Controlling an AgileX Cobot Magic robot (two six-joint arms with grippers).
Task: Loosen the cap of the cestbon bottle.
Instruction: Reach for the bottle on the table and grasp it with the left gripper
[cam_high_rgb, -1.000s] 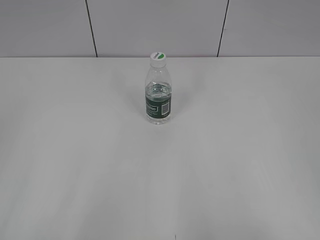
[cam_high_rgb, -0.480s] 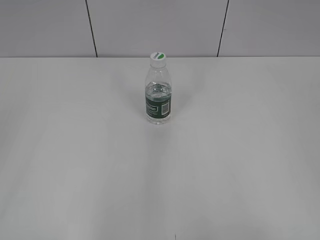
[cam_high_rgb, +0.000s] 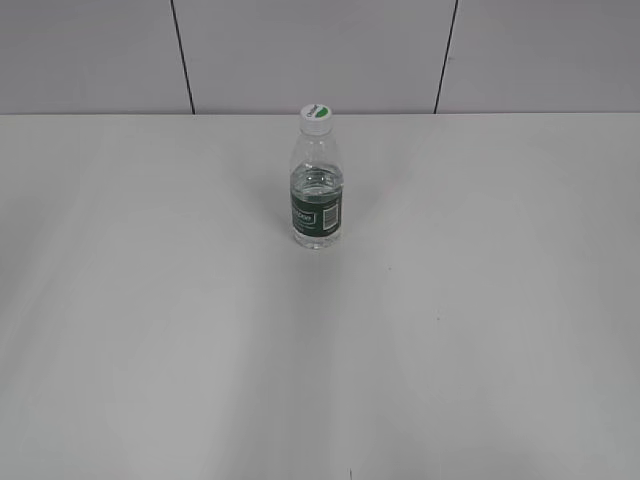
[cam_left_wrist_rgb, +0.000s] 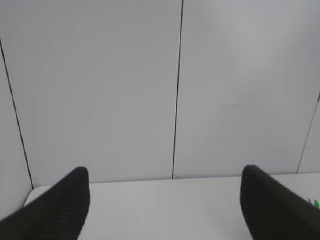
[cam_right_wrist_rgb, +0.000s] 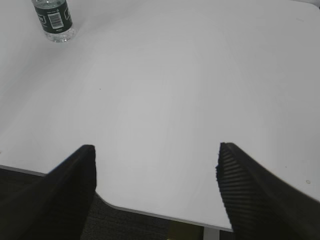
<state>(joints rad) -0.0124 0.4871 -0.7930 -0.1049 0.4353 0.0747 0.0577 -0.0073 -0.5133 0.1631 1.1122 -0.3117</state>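
Cestbon bottle (cam_high_rgb: 317, 190) upright on white desk (cam_high_rgb: 320, 350), toward 12 o'clock from centre, cap (cam_high_rgb: 317, 116) on top. Left claw (cam_left_wrist_rgb: 165, 200) released, facing wall panels. Right claw (cam_right_wrist_rgb: 155, 175) released, over near desk edge, bottle at 11 o'clock. Green speck beside left finger possibly cap.

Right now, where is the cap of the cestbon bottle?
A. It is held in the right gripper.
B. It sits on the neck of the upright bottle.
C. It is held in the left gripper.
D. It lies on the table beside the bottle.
B: the cap sits on top of the upright cestbon bottle, and no gripper is near it.
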